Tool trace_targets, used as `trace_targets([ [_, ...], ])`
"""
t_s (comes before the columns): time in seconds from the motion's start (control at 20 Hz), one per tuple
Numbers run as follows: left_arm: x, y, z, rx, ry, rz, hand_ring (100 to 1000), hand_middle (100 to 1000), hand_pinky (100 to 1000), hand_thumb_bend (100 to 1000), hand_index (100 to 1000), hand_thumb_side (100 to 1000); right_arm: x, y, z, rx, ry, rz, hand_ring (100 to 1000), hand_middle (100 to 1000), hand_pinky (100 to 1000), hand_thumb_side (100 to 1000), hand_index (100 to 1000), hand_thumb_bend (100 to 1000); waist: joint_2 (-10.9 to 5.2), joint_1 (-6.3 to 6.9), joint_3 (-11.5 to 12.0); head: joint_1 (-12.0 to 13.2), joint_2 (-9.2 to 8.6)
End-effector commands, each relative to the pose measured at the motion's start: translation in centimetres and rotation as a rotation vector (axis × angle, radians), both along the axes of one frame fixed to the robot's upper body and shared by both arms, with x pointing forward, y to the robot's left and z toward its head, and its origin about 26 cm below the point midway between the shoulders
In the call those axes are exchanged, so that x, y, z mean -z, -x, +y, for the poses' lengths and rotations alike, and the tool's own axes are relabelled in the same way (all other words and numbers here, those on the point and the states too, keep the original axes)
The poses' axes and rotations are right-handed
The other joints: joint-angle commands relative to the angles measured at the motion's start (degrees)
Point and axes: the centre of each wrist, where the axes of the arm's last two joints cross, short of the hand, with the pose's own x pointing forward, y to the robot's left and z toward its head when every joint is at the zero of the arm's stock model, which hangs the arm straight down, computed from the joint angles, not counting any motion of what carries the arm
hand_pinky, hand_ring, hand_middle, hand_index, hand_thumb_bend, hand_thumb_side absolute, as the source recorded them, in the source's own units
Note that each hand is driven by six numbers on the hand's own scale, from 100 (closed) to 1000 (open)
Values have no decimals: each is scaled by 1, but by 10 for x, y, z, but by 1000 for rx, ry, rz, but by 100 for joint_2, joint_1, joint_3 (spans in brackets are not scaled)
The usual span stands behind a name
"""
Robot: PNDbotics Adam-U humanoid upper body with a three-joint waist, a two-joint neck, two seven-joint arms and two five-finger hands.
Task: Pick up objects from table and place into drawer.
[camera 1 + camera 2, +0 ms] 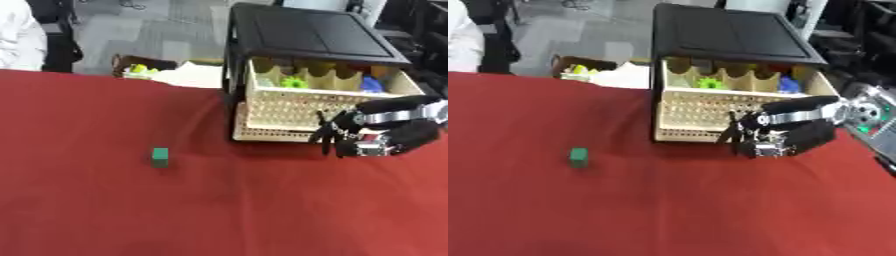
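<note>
Red cloth covers the surface (105,210) from edge to edge in my view. Far left, at the back edge, I see a white sleeve of a person standing off the surface, touching nothing.

Left of centre sits a small green block (160,157), alone on the cloth and well apart from everything else. It stands upright with nothing touching it.

Beyond the back edge, left of the cabinet, there is a box (144,69) on the floor with yellow-green bits in it; I cannot make out what they are.

Right of centre stands a black cabinet (306,32) with a flat top. Its cream drawer (289,107) is pulled out toward me, its perforated front facing the block. Inside I can see a green toothed piece (295,82) toward the left end and a blue item (372,85) toward the right end. A second cream drawer front shows just below, less pulled out.

Right hand (772,137) comes in from the right side, black with a silver wrist, and hangs just in front of the drawer's right half, low over the cloth. Its fingers (325,135) point down and left, fairly straight and slightly spread, with nothing between them as far as I can see. I see no left hand in either view.
</note>
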Motion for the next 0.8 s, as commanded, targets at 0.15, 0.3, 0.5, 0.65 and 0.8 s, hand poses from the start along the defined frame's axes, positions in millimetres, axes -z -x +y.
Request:
trace_targets([
  [0.15,-9,2,-1,7,-7,-38,607,579,545,100,763,1000,-9,8,-10,-40,79,-15,614,684,376,1000,937,100,-37,28,31,-46,-125],
  [0.3,-9,2,-1,7,-7,-39,606,579,545,100,763,1000,-8,9,-11,-38,83,-14,613,684,376,1000,935,100,-26,31,40,-50,-133],
  [0.5,-8,2,-1,7,-9,-39,606,579,545,100,763,1000,-8,9,-13,-31,78,-12,613,684,376,1000,935,100,4,33,62,-54,-152],
  [0.65,-9,2,-2,9,-9,-40,605,579,546,100,763,1000,-10,9,-13,-36,68,-18,609,680,373,1000,932,100,19,33,78,-59,-165],
  [0.8,-9,2,-2,12,-10,-43,604,580,546,100,763,1000,-15,9,-13,-44,46,-26,608,679,374,1000,932,100,34,33,95,-64,-174],
])
